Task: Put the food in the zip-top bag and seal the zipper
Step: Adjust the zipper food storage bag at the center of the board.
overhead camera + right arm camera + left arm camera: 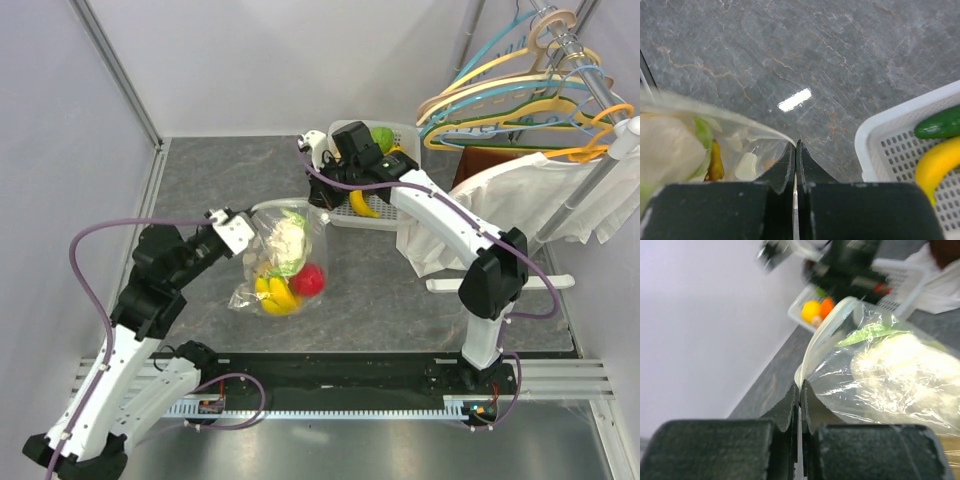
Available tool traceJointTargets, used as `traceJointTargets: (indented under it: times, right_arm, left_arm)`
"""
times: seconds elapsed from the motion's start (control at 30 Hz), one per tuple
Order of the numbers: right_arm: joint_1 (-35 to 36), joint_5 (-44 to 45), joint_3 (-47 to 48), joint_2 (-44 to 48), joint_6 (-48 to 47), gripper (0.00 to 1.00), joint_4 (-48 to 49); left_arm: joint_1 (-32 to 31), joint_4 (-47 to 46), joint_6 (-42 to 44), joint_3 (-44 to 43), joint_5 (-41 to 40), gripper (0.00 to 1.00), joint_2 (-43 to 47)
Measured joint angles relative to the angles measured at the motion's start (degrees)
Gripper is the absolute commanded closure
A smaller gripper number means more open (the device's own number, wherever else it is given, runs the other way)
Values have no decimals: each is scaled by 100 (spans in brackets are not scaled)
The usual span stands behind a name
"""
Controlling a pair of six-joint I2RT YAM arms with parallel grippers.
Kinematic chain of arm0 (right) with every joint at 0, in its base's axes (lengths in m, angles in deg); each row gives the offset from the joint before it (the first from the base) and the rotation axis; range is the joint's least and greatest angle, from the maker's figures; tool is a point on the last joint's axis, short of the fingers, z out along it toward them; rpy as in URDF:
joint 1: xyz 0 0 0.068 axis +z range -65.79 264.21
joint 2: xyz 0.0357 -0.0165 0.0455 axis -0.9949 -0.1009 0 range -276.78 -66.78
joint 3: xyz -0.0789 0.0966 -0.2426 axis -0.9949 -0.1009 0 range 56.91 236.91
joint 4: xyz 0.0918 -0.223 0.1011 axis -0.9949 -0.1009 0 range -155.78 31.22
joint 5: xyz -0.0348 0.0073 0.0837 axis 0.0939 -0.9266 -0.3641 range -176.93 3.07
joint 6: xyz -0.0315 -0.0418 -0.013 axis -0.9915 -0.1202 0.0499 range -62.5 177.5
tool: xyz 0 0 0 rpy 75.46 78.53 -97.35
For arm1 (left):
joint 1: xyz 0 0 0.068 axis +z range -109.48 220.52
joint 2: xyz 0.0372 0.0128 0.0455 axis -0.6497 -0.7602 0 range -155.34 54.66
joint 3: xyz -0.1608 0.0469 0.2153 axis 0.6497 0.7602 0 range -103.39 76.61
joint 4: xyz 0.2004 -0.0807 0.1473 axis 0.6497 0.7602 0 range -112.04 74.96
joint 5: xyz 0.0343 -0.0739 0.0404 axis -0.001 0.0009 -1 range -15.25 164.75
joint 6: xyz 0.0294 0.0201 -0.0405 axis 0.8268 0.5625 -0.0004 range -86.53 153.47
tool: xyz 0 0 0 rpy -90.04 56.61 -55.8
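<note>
Here the zip-top bag (262, 262) hangs in the air just left of the white basket (390, 222), bulging with a pale cauliflower piece (287, 238) and yellow and red food. The left gripper (800, 395) is pinched onto its rim. The right gripper (796, 150) is pinched too, seemingly on the opposite rim.

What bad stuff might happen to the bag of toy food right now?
1. The left gripper and right gripper each pinch only the thin rim of the zip-top bag; it might slip out, and the bag would sag.
2. The mouth looks open, so the red fruit or cauliflower might tumble out.
3. A banana is in the basket, and both grippers are busy.
</note>
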Motion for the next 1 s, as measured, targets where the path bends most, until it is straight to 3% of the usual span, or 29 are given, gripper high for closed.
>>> traceJointTargets:
  times: [0.07, 0.17, 0.33, 0.5, 0.7, 0.87, 1.0]
  right_arm:
    - [-15, -48, 0, 146, -173, 100, -111]
    - [-122, -46, -2, 332, -446, 100, -212]
    - [-179, -262, -107, 503, -702, 100, -227]
    - [-199, -345, -205, 509, -866, 100, -278]
    - [-219, -393, -175, 492, -1038, 100, -407]
    - [-271, -411, -92, 457, -1180, 99, -422]
    - [-273, -444, -92, 380, -1244, 76, -420]
  left_arm:
    - [369, 55, -173, -68, -46, 98, -87]
    - [1414, 197, -437, -48, 177, 98, -376]
    - [2599, 356, -494, 520, 1366, 98, -619]
    - [2697, 544, -271, 1104, 1965, 98, -258]
    - [2892, 723, -341, 579, 2258, 98, -918]
    - [2931, 905, -481, 262, 2481, 98, -938]
    - [3003, 960, -605, 192, 2463, 98, -1167]
